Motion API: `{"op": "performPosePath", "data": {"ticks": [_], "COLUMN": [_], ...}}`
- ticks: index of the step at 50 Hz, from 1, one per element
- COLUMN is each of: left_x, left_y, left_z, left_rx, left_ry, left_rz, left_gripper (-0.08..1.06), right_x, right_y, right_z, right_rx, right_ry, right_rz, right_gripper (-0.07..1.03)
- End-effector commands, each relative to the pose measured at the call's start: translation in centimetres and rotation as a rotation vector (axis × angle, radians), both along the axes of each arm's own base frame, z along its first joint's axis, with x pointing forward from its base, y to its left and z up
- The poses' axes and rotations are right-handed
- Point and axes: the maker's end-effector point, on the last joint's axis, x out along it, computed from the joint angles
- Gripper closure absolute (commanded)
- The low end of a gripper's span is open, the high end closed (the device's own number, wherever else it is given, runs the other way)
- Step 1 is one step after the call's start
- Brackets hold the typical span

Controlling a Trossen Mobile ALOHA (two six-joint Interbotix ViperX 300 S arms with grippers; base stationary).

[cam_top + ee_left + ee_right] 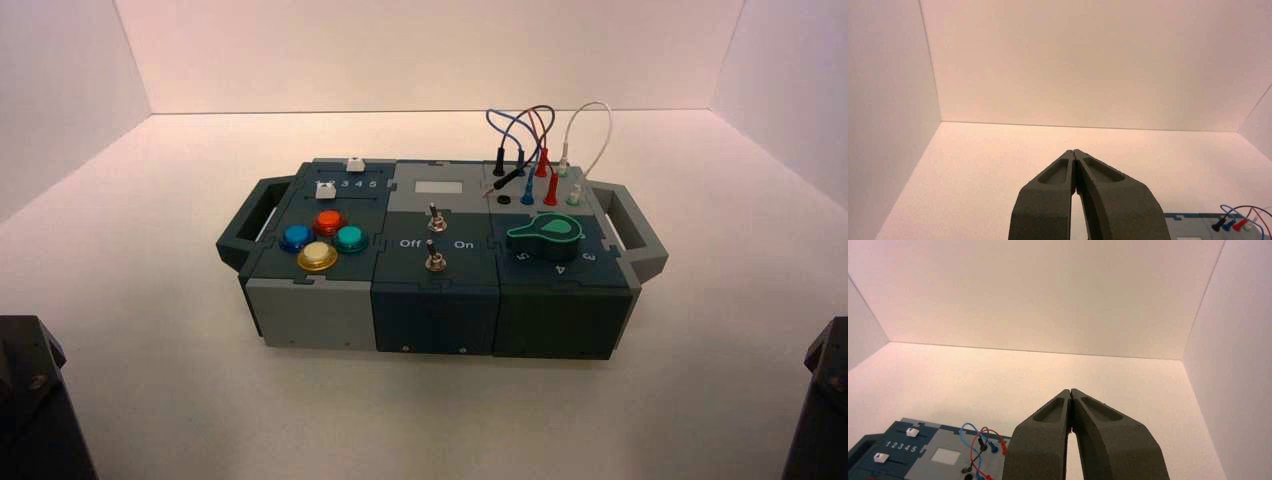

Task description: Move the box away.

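A pale table (150, 400) runs back to a plain wall (430, 55) at 12 o'clock, with side walls at 9 and 3. The box (435, 318), teal and grey, sits at the table's middle, its handles (640, 233) at 9 and 3 o'clock.

On its top, two white sliders (355, 164) lie toward 10 o'clock, by the numbers 1 2 3 4 5. Toward 9 are four buttons: red (329, 222) at their 12, green (350, 238) at 3, yellow (317, 256) at 6 and blue (297, 237) at 9. A pale display (438, 187) is near 12, two metal toggle switches (436, 260) are between the centre and 6, and a green knob (545, 238) is toward 4. Blue, black, red and white wires (607, 125) arch up toward 1 and 2.

The left pincer (1073, 151) waits at 8 o'clock from the box, the right pincer (1071, 390) at 4; both are clenched on nothing, apart from the box.
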Motion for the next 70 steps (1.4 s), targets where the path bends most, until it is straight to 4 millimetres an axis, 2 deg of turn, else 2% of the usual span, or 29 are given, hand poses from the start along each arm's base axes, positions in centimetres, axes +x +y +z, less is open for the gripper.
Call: {"op": "performPosePath", "data": {"ticks": [1, 21, 25, 36, 45, 61, 70], "left_x": [0.2, 0.5, 0.6, 0.5, -0.6, -3.1, -4.7], "left_y": [0.0, -0.5, -1.2, -4.7, -7.2, -10.0, -11.3], "left_z": [0.5, 0.0, -0.5, -2.2, -3.5, -5.6, -7.1], "left_rx": [-0.006, -0.003, -0.006, 0.01, -0.023, -0.076, -0.134], "left_ry": [-0.01, 0.022, 0.055, 0.197, 0.401, 0.723, 0.881], "left_rz": [0.003, -0.02, -0.051, -0.213, -0.306, -0.397, -0.435], "left_gripper": [1.01, 1.01, 1.01, 1.01, 1.01, 1.01, 1.01], "right_x": [0.1, 0.1, 0.0, 0.5, 0.7, 0.1, -0.8], "right_y": [0.0, 0.2, 0.3, 1.3, 3.6, 10.1, 11.9], "right_z": [0.8, 0.6, 0.4, -0.7, -2.3, -4.7, -6.5], "right_rx": [0.006, 0.01, 0.022, 0.093, 0.104, 0.192, 0.234], "right_ry": [-0.013, -0.003, 0.016, 0.122, 0.276, 0.609, 0.728], "right_rz": [-0.001, 0.007, 0.012, 0.034, 0.124, 0.333, 0.374], "right_gripper": [0.99, 0.99, 0.99, 0.99, 0.99, 0.99, 0.99]}}
